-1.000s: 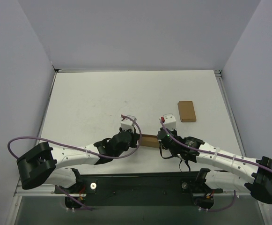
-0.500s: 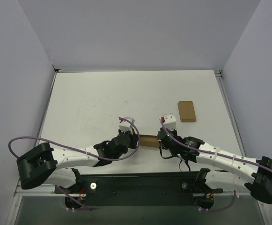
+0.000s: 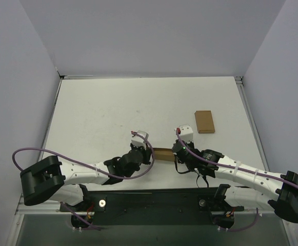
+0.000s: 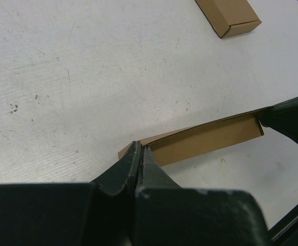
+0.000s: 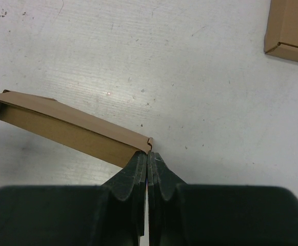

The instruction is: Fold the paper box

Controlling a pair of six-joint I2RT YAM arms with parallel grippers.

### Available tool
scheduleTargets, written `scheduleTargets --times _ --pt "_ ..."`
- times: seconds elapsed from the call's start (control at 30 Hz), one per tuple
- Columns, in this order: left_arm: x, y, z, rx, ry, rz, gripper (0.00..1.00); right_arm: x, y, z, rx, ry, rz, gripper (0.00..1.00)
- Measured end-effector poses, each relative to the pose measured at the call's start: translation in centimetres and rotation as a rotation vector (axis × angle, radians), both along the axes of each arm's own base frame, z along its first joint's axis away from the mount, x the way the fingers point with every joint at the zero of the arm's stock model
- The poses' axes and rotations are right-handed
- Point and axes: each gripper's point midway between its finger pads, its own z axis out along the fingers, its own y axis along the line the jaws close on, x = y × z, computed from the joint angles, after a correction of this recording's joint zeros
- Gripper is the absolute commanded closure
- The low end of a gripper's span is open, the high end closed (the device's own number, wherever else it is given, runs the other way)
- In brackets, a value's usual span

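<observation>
Paper box (image 3: 163, 153): thin brown cardboard, long and narrow, held up above the front of the white table (image 3: 113, 107) and spanning the gap between my two grippers. Condition: partly flattened, with one long panel tilted up and a shadow beneath it in both wrist views. A crease line runs along its length, and a small notch shows at the end by my right fingers. Left gripper (image 4: 140, 148): my fingers are pressed together with no gap between them, pinching the near corner of the box's left end. Right gripper (image 5: 147, 154): my fingers are likewise drawn tight, their tips meeting at the notched corner of the box's right end, gripping it there. In the top view my two arms reach inward from either side, wrists facing each other across the box. Cardboard rectangle (image 3: 204, 121): plain brown, lying flat on the table farther back and to the right, well apart from the box and from both grippers. Purple cables (image 3: 31, 151): one loops along each arm.
</observation>
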Motion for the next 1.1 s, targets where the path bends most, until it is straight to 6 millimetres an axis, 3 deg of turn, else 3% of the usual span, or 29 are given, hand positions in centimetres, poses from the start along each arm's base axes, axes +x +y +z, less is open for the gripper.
scheduleTargets --times 0.6,1.1 --pt "-0.3 -0.5 -0.1 0.036 -0.055 -0.002 1.0 0.2 -0.4 0.8 0.064 0.062 -0.092 1.0" --pt "-0.5 -1.0 -0.1 0.048 -0.071 -0.011 1.0 0.6 -0.9 0.1 0.049 0.089 -0.14 1.0"
